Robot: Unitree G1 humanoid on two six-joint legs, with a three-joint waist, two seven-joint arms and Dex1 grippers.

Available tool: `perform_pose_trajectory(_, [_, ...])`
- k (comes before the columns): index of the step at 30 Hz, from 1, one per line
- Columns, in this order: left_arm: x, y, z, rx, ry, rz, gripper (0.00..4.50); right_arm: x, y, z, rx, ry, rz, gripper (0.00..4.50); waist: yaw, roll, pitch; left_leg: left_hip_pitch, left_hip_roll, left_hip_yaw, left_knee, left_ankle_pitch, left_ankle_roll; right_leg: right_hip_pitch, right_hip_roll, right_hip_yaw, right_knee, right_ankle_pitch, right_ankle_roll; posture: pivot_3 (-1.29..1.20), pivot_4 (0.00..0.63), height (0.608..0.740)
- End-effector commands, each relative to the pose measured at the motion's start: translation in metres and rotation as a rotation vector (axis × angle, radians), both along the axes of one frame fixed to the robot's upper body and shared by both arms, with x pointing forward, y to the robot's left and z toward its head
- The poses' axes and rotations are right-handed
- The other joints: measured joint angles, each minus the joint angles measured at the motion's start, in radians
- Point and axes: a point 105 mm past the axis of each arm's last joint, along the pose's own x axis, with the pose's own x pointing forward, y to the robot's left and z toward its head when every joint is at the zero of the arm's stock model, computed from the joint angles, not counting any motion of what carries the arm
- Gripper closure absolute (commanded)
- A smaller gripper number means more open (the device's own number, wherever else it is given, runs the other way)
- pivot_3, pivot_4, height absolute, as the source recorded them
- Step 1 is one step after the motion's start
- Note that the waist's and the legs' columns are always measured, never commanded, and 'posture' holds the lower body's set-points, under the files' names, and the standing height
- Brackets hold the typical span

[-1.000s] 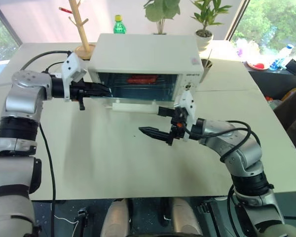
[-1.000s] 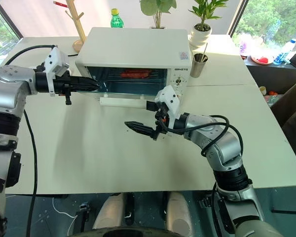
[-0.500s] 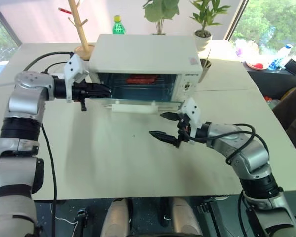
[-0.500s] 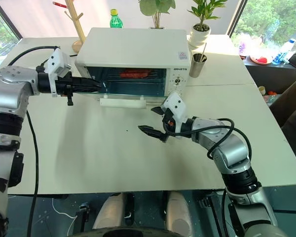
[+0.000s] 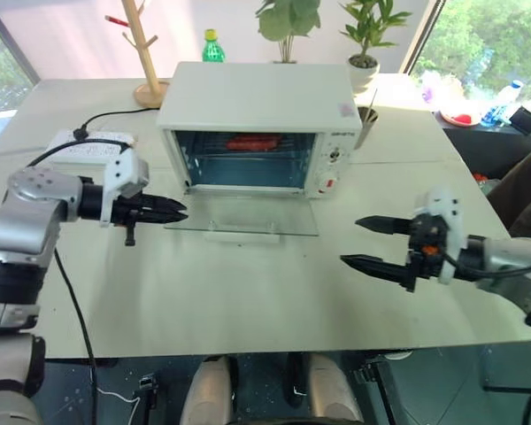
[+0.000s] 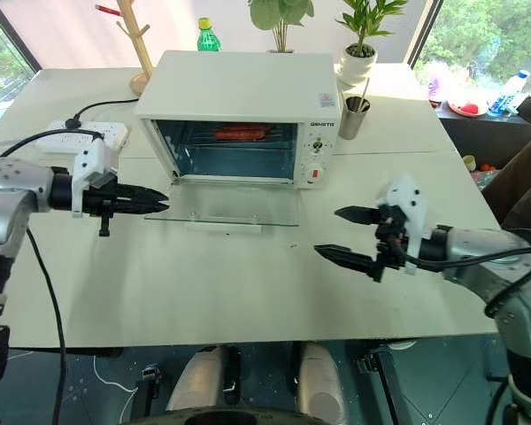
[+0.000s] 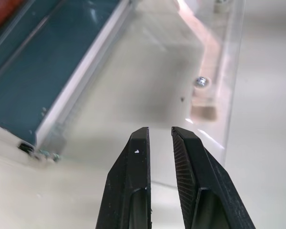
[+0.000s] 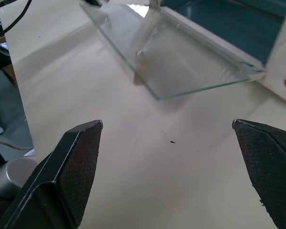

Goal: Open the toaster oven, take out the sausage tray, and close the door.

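Note:
The white toaster oven [image 5: 261, 97] stands at the table's middle back. Its glass door [image 5: 243, 215] is open and nearly level, clear of the table, white bar handle [image 5: 241, 236] toward me. Inside, reddish sausages on the sausage tray [image 5: 252, 142] show on the upper rack. My left gripper [image 5: 179, 212] hovers just off the door's left edge, shut with only a thin gap and nothing in it; the left wrist view has its fingertips [image 7: 139, 136] over the glass. My right gripper [image 5: 350, 241] is wide open and empty, to the right of the door [image 8: 181, 57].
A white power strip [image 5: 88, 142] with its cable lies left of the oven. Behind the oven are a wooden stand [image 5: 146, 53], a green bottle [image 5: 213, 46] and potted plants. A metal cup [image 6: 358, 115] stands by the oven's right rear corner.
The door has dropped from half open to nearly level. My left gripper pulled back and down from the door's left edge. My right gripper swung away to the right, still open.

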Motion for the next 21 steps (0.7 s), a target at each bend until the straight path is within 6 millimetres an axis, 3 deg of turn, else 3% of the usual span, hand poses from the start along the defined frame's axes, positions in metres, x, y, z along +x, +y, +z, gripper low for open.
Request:
perform_pose_trajectory(1, [-0.001,-0.005,-0.003,0.015,-0.046,0.005,3.73,-0.002,-0.003,0.017,0.020,-0.051,-0.012,0.00,0.000,0.000,0.000,0.000,0.000,0.000,0.000,0.000,0.000,0.000,0.000,0.000,0.000,0.000,0.000,0.00,0.150,0.717])
perform_pose_trajectory(7, [0.009,-0.010,-0.031,0.060,-0.104,0.063,3.73,0.003,0.001,0.021,0.024,-0.080,-0.018,0.00,0.002,0.000,0.000,0.000,0.000,0.000,0.000,0.000,0.000,0.000,0.000,0.000,-0.001,0.000,0.000,0.00,0.150,0.717])
perform_pose_trajectory(15, [0.021,-0.014,-0.041,0.002,-0.165,0.216,3.73,0.026,0.023,0.039,0.056,-0.203,-0.044,0.00,-0.003,0.000,0.000,0.000,0.000,0.000,0.000,0.000,0.000,0.000,0.000,0.000,0.000,0.000,0.000,0.00,0.150,0.717])
perform_pose_trajectory(21, [0.006,-0.006,0.001,-0.236,-0.040,0.284,3.73,0.046,0.054,0.043,-0.009,-0.310,-0.011,0.00,-0.004,-0.001,0.000,0.000,0.000,0.000,0.000,0.000,0.000,0.000,0.000,0.000,0.000,0.000,0.000,0.00,0.150,0.717])
